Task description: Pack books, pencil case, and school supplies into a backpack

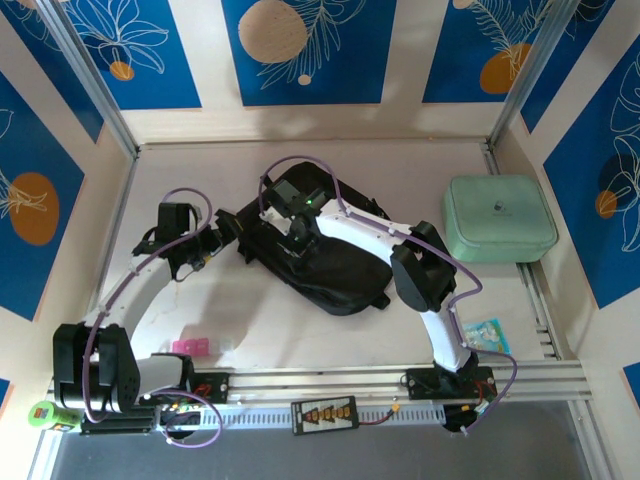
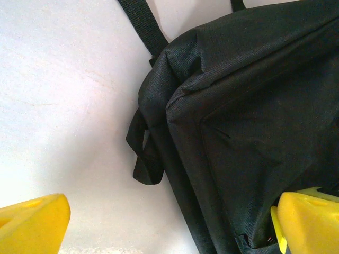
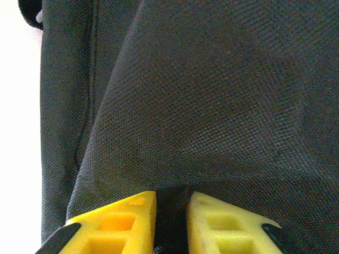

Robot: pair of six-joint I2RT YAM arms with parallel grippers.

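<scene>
Top external view: looked down on a pale table (image 1: 420, 165) with both arms bent toward its middle.
Pink item (image 1: 190, 347): lay small and flat at the near edge, just beside the left arm's base; too small to name.
Patterned packet (image 1: 487, 335): lay near the right arm's base, pale blue, well apart from the backpack.
Left gripper (image 1: 218, 236) (image 2: 169, 222): hovered at the backpack's left end, jaws spread wide and holding nothing; in the left wrist view, right finger (image 2: 310, 219) close against the black fabric, left finger (image 2: 32, 225) over bare table.
Backpack (image 1: 340, 275) (image 2: 254, 106) (image 3: 212, 95): lay flat in the middle of the table, black, slanted from far left to near right, with a strap loop (image 2: 145, 153) trailing at its left end.
Right gripper (image 1: 300, 238) (image 3: 172, 198): pressed down on top of the backpack, jaws nearly closed, pinched on a ridge of its black fabric.
Mint-green case (image 1: 499, 218): sat at the far right, rounded, apart from the backpack.
</scene>
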